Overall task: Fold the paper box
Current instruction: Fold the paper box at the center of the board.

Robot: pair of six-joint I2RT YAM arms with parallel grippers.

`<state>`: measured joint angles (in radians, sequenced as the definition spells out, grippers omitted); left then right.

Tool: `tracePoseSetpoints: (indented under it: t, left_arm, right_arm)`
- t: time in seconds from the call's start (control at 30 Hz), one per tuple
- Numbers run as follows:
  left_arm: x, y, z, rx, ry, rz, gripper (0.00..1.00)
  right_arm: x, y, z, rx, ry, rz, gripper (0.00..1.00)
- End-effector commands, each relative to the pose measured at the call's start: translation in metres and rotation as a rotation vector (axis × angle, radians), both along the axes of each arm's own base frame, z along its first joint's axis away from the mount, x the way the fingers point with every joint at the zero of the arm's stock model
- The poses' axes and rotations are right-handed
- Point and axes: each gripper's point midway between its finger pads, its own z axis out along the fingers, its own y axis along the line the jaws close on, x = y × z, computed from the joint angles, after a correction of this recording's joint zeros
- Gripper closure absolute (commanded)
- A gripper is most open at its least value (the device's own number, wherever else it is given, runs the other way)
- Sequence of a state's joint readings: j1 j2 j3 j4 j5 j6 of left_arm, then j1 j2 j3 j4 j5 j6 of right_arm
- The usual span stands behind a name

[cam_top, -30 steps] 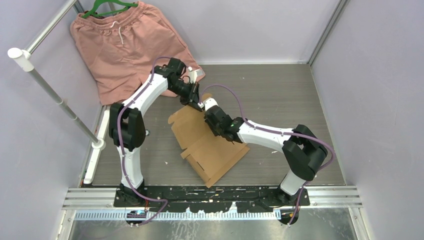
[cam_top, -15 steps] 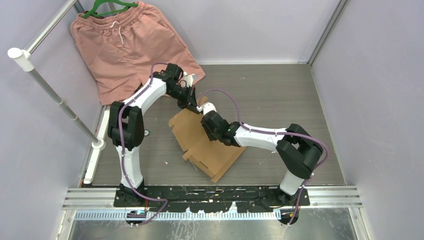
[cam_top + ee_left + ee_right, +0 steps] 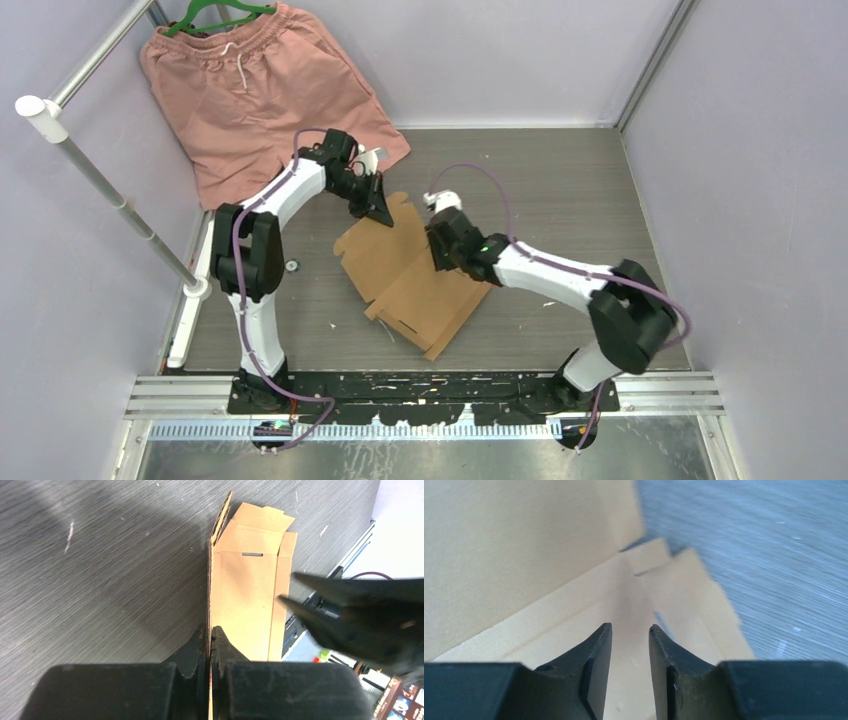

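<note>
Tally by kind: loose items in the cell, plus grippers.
paper box: 1
shorts: 1
hanger: 1
grippers: 2 (left gripper, right gripper)
Total: 5

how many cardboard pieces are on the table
1: a flat brown corrugated cardboard sheet in the middle of the grey table, one edge pinched by the left gripper. Anything beneath it would be hidden.

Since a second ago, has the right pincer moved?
Yes. In the top view, the right pincer has turned a little, its fingers staying at about the same spot.
</note>
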<state>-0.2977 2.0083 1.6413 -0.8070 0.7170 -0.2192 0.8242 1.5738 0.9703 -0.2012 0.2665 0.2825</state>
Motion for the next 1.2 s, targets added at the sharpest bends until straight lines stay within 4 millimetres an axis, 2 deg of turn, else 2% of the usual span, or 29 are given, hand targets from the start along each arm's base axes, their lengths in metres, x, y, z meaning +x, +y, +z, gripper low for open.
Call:
tracePoseSetpoints:
  t: [0.0, 0.13, 0.33, 0.43, 0.5, 0.67, 0.87, 1.17]
  left_arm:
    - [0.009, 0.020, 0.032, -0.013, -0.118, 0.029, 0.98]
    - [0.010, 0.028, 0.044, -0.004, -0.172, 0.048, 0.98]
    - [0.009, 0.027, 0.058, -0.022, -0.212, 0.050, 0.98]
    - [0.008, 0.028, 0.050, -0.007, -0.183, 0.044, 0.98]
    - [0.006, 0.032, 0.037, 0.026, -0.144, 0.041, 0.98]
    - [0.005, 0.035, 0.024, 0.056, -0.112, 0.047, 0.98]
    - [0.004, 0.040, 0.006, 0.098, -0.073, 0.056, 0.98]
    - [0.001, 0.040, 0.004, 0.097, -0.066, 0.053, 0.98]
  right_arm:
    - [0.001, -0.046, 0.040, 0.100, 0.017, -0.158, 0.60]
    - [-0.008, -0.083, 0.034, 0.071, 0.093, -0.252, 0.59]
    - [-0.027, -0.101, 0.001, 0.073, 0.189, -0.316, 0.59]
    - [-0.030, -0.102, -0.014, 0.115, 0.221, -0.321, 0.58]
    - [-0.030, -0.103, -0.020, 0.131, 0.241, -0.332, 0.56]
    - [-0.023, -0.103, -0.023, 0.142, 0.249, -0.345, 0.53]
    - [-0.012, -0.093, -0.028, 0.195, 0.265, -0.346, 0.47]
    - [0.000, -0.081, -0.032, 0.232, 0.278, -0.353, 0.46]
